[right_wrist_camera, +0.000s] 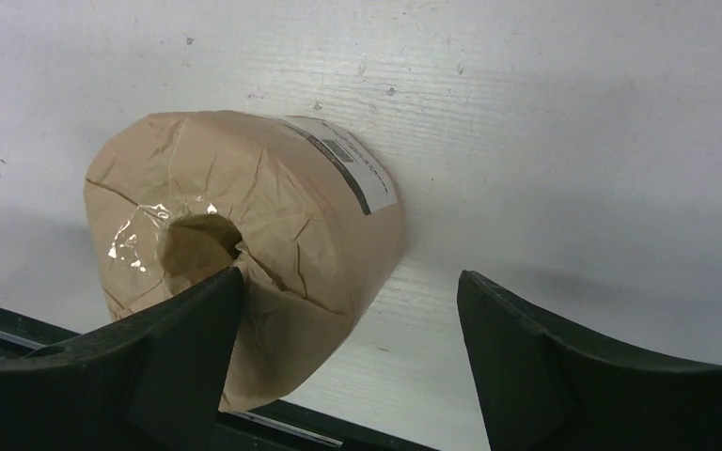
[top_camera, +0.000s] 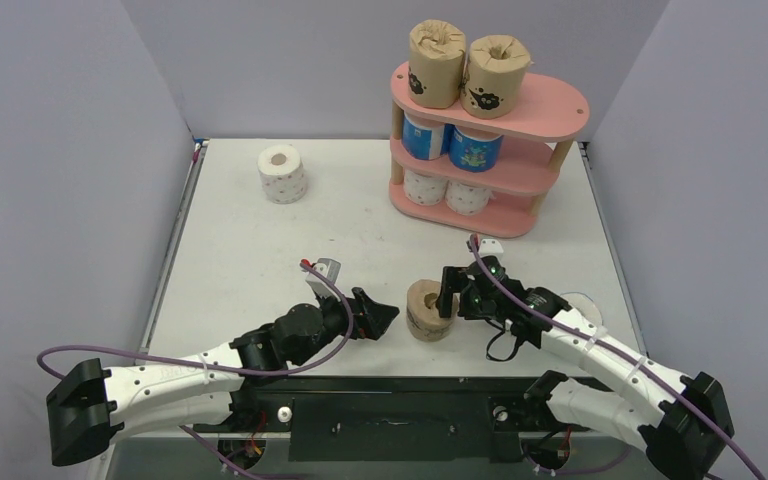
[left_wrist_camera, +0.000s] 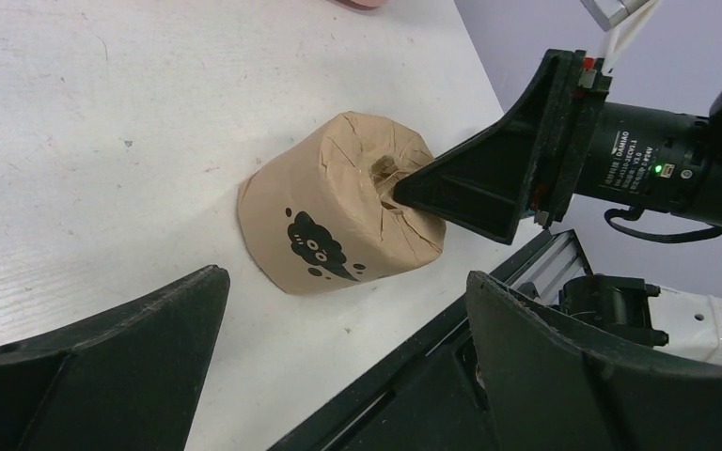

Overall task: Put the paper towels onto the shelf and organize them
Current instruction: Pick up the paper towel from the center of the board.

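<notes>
Tabletop point(top_camera: 260, 260) is bearing the brown roll point(top_camera: 428, 310) upright at the near edge, probably light and crushable; I am planning a gentle core-wall pinch, right gripper point(top_camera: 450, 293) and left gripper point(top_camera: 385, 318) both spread.

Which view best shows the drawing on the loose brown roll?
Left wrist: on the brown roll, the black drawing faces the camera. Right wrist shows its end and white label only; top external shows it small, drawing hidden.
</notes>
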{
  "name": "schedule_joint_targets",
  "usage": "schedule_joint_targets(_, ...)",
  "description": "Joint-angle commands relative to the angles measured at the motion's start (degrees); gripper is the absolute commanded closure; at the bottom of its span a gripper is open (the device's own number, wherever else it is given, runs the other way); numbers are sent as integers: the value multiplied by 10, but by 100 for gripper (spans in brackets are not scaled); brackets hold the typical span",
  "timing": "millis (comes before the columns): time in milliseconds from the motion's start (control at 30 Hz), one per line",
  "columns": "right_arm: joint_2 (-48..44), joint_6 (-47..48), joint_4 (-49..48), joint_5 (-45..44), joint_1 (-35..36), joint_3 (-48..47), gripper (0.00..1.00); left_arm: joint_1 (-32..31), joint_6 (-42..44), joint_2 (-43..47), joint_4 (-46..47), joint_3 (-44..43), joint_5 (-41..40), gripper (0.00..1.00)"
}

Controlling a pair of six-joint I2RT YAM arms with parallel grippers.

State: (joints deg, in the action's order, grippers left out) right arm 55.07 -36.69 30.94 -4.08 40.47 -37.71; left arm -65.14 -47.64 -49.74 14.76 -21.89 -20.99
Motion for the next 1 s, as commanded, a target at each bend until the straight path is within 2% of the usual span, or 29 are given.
schedule_joint_targets(0, 23, 0, -34, 4, -3, 9, 22, 0, 0, 0, 25, -16, 0, 3)
schedule_joint_targets(433, 74, -16, -60, -11, -3, 19, 34, 0, -4, -2, 26, -11, 0, 2)
schedule_joint_targets(667, 23, -25, -34, -13, -6, 4, 20, 0, -2, -5, 28, -13, 2, 2)
schedule_joint_targets(967, -30, -32, -3, 10, -8, -28, 19, 0, -3, -7, 34, -12, 3, 3)
